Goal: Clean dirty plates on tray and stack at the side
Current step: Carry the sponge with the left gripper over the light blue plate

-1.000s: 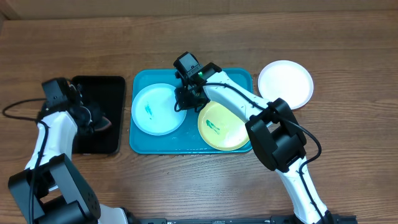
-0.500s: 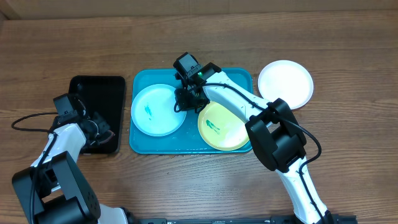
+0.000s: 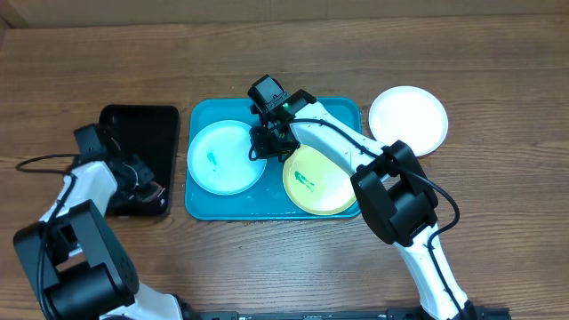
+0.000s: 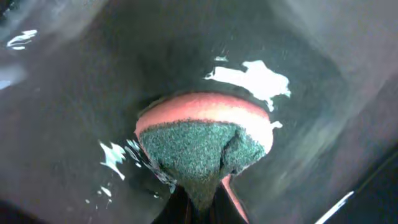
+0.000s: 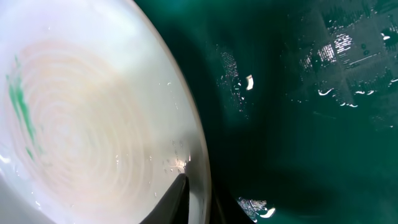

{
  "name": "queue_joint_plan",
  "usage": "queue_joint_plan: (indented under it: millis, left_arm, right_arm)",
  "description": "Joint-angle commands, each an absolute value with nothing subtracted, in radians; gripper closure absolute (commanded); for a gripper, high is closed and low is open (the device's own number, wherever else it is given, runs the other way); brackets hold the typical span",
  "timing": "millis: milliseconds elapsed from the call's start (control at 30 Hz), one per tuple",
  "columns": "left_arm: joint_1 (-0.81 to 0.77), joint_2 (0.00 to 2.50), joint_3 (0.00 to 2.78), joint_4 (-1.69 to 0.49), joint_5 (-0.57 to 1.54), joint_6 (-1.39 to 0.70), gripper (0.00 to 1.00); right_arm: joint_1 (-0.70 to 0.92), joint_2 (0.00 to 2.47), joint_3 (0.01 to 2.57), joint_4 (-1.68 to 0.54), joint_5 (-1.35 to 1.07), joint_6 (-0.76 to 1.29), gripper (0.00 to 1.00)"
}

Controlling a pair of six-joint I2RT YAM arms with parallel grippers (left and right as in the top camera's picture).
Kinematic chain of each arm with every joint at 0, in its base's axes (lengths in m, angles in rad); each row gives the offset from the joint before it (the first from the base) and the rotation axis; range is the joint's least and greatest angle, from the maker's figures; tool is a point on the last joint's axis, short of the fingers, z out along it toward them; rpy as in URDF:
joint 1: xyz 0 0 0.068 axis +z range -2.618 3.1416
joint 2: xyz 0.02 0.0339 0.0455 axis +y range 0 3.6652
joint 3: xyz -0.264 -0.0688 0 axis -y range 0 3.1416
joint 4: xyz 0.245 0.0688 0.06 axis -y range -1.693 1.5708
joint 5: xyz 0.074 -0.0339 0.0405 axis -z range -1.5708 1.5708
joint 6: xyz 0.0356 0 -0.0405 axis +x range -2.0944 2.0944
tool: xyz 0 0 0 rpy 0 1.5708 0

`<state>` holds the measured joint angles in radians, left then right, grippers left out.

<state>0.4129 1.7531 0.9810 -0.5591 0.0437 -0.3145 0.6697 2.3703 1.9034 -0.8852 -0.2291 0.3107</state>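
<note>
Sponge (image 4: 202, 146) first: your left fingers (image 3: 149, 184) are clenched on it, green scrub side toward the camera with a pink layer behind. It sits over the wet, glossy floor of the black tray (image 3: 133, 124) at the left end of the table (image 3: 498, 53); you cannot tell from the wrist view whether it touches that floor. Your right fingers (image 5: 176, 200) are pinched on the right rim of the blue plate (image 3: 222, 169), which lies in the left half of the tray (image 3: 200, 206) with a small teal smear (image 3: 212, 158) left of its centre. Yellow plate (image 3: 324, 187) lies in the tray's right half, just beside the blue one, with a green smear (image 3: 304, 184) near its middle, and your right arm crosses above its upper edge. White plate (image 3: 408, 120) is outside the tray, flat on the table just past its upper right corner. Tray and black tray sit side by side with a narrow strip of wood between them.
</note>
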Motion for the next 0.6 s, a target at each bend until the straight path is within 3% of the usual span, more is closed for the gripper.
queue_joint_plan:
  millis: [0, 267, 467, 567]
  left_arm:
    - [0.413, 1.735, 1.119, -0.679, 0.034, -0.321, 0.96]
    - [0.412, 1.639, 1.430, -0.975, 0.113, -0.316, 0.95]
    - [0.389, 1.622, 1.438, -0.987, 0.389, -0.256, 0.95]
    - [0.336, 1.637, 1.419, -0.983, 0.416, -0.257, 0.96]
  right_arm:
    - [0.686, 2.366, 1.871, -0.881, -0.226, 0.311, 0.87]
    - [0.686, 2.366, 1.871, -0.863, -0.225, 0.311, 0.87]
    - [0.686, 2.366, 1.871, -0.854, -0.199, 0.311, 0.87]
    - [0.686, 2.366, 1.871, -0.859, -0.177, 0.311, 0.89]
